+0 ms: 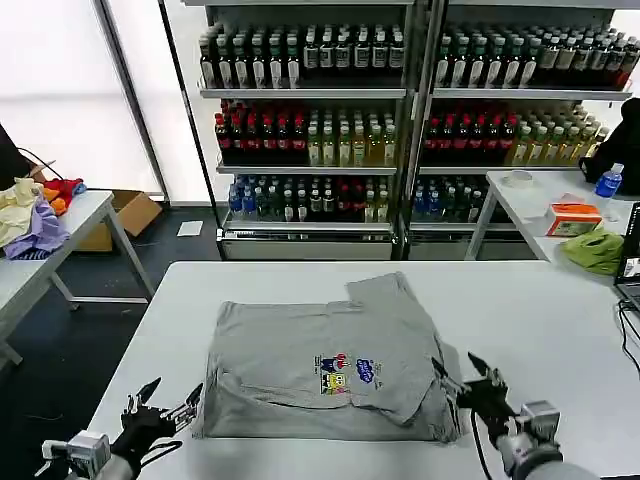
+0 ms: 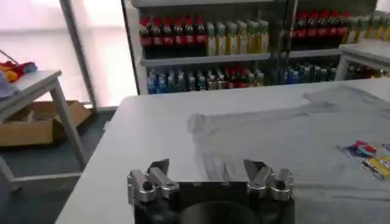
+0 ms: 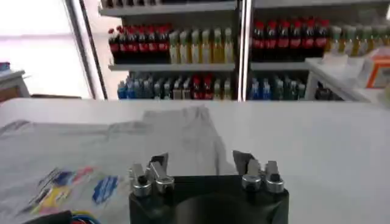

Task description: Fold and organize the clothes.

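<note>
Shirt: we see the grey shirt (image 1: 325, 375) lying partly folded in the middle of the white table (image 1: 540, 310), one sleeve turned over the body, chest print (image 1: 345, 372) facing up.
Left gripper: our left gripper (image 1: 165, 405) hovers just off the shirt's near left corner, fingers spread wide, holding nothing.
Right gripper: our right gripper (image 1: 462, 375) sits at the near right corner, jaws wide and empty.
Risk, uneven grasp: if we pinch only the top layer, the folded sleeve may slide open.
Risk, mismatch: if one side lifts first, we judge the hem will skew and crease.
Risk, drag: pulling low could bunch the cloth toward the table edge.
</note>
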